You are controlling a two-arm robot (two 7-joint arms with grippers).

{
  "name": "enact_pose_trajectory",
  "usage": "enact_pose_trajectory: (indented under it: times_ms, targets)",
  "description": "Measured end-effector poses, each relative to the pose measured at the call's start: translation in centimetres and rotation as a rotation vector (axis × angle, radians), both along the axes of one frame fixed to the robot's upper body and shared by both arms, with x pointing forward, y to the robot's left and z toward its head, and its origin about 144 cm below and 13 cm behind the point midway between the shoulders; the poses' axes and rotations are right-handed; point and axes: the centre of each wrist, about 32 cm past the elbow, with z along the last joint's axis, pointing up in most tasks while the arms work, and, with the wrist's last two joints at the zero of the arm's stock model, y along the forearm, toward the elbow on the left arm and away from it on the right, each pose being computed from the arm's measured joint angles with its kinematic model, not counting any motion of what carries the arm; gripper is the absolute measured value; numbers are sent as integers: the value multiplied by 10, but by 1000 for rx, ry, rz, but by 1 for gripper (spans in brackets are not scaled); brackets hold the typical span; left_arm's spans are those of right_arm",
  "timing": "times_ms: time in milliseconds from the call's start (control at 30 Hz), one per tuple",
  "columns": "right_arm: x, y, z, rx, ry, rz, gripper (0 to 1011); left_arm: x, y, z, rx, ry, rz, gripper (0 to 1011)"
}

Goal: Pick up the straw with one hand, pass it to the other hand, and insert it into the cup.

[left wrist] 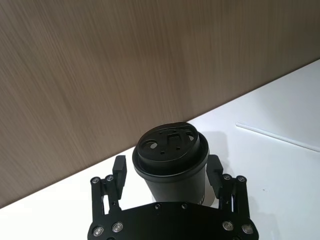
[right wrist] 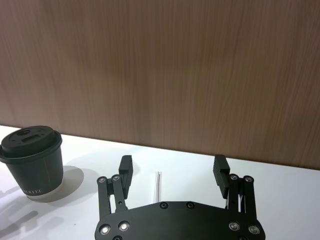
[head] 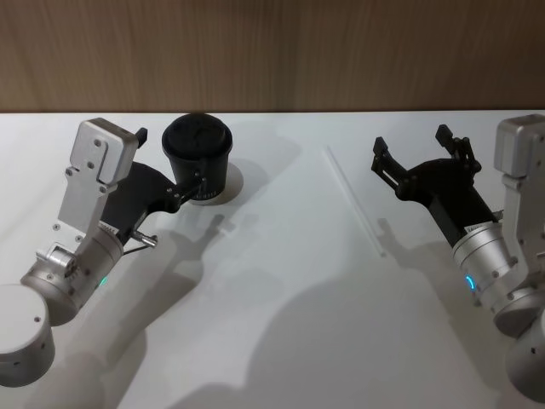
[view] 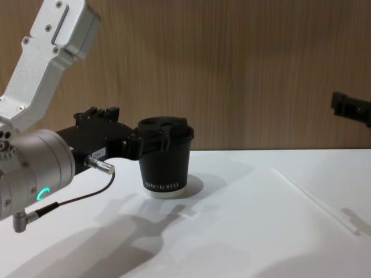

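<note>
The straw (head: pixel 353 200) lies flat on the white counter (head: pixel 281 290), right of centre, running from near the back toward the robot and slanting to the right; nothing touches it. The cup (head: pixel 197 153) stands upright with its lid on, well apart to the left, near the back of the counter. As I judge it, the first step, picking up the straw, is not yet begun.

The right gripper (head: pixel 411 143) hovers above the counter just to the right of the straw's far half, fingers spread wide and holding nothing. In the right wrist view the straw lies ahead between the two fingers, which suggests a line-up for the approach. The next move probably calls for lowering the gripper until the fingertips straddle the straw, then closing gently. A thin, light tube on a smooth surface may roll or slip away, so the tips would need to come right down to the counter.

The left gripper (left wrist: pixel 167 171) reaches in level from the left, its fingers either side of the cup's wall; one sits right by the wall, the other shows a slight gap, so it looks unclamped, spread about as wide as the cup. It would have to leave the cup to receive the straw.
</note>
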Motion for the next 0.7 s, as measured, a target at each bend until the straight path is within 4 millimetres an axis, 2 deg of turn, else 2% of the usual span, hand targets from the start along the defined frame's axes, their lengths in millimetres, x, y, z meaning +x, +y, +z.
enact_pose_trajectory:
  times_ms: [700]
  targets:
    - [0,0,0,0,0,0,1001,0,0,0,0,0,0,1002]
